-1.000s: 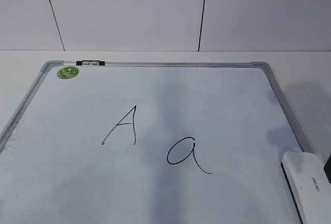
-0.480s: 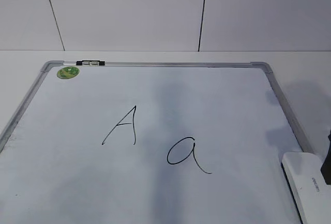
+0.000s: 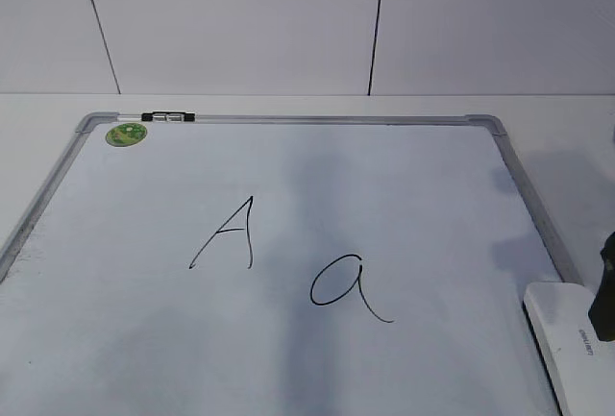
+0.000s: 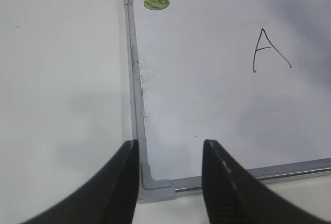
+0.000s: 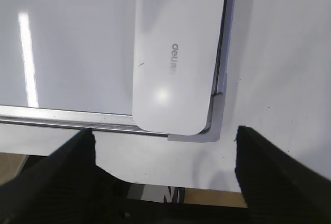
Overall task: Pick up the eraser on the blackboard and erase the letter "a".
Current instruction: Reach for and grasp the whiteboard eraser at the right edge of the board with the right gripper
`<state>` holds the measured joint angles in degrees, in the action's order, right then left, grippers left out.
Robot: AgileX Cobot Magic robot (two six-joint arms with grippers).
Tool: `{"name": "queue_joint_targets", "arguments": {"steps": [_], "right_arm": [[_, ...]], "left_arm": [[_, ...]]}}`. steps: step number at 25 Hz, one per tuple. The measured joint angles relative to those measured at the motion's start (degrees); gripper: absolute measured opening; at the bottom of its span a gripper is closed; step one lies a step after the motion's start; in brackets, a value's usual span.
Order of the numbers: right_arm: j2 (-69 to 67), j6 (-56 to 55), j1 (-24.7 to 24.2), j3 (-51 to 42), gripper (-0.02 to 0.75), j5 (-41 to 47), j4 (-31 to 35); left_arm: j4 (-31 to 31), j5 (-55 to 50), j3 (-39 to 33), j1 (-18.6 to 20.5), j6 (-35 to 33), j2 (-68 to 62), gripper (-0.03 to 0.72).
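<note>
The blackboard (image 3: 288,185) is a white board with a grey frame, lying flat on the table. The cursive letter "a" (image 3: 346,286) is drawn right of centre, beside a capital "A" (image 3: 226,233). The white eraser (image 3: 572,349) lies on the board's near right corner. In the right wrist view the eraser (image 5: 178,53) fills the board corner. My right gripper (image 5: 165,133) is open wide and empty, just short of the eraser's near end; one finger (image 3: 603,286) shows at the exterior view's right edge. My left gripper (image 4: 171,144) is open and empty above the board's near left corner (image 4: 155,188).
A round green sticker (image 3: 126,134) and a small black-and-white marker (image 3: 166,117) sit at the board's far left corner. The white table (image 4: 62,79) surrounds the board. The table's front edge (image 5: 170,182) runs just below the eraser's corner. A panelled wall stands behind.
My right gripper's dark finger has come further into the exterior view at the right edge, rising beside the eraser. The eraser, board and letters have not moved.
</note>
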<state>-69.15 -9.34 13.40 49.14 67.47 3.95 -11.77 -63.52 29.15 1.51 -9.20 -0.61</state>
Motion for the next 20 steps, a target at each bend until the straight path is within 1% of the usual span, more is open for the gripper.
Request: {"name": "queue_joint_targets", "arguments": {"steps": [20], "right_arm": [[-1.3,0.0,0.0,-1.7,0.653,-3.1,0.1]], "left_arm": [[0.0,0.0,0.0,0.0,0.0,0.0,0.307]]}}
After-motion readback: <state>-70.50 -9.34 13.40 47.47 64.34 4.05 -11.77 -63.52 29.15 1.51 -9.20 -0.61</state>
